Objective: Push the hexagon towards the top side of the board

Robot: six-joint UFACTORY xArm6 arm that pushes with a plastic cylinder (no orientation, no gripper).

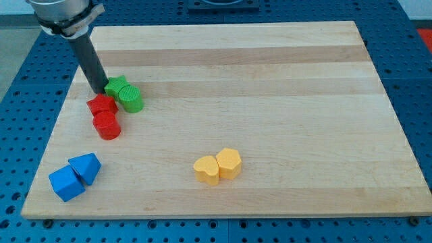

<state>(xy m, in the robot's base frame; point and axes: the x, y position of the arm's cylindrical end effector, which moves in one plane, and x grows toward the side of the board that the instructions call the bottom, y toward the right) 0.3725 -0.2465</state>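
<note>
A yellow hexagon block (229, 163) lies low on the board, a little left of the middle, touching a yellow heart-like block (206, 169) on its left. My tip (99, 91) is far off at the upper left, up against the top of a red star-like block (102, 104) and beside a green star-like block (117, 87). A green cylinder (131, 98) touches the green star. A red cylinder (106, 125) sits just below the red star.
A blue triangle-like block (86, 167) and a blue cube (66, 182) lie together at the lower left corner of the wooden board (270, 81). The board rests on a blue perforated table (418, 81).
</note>
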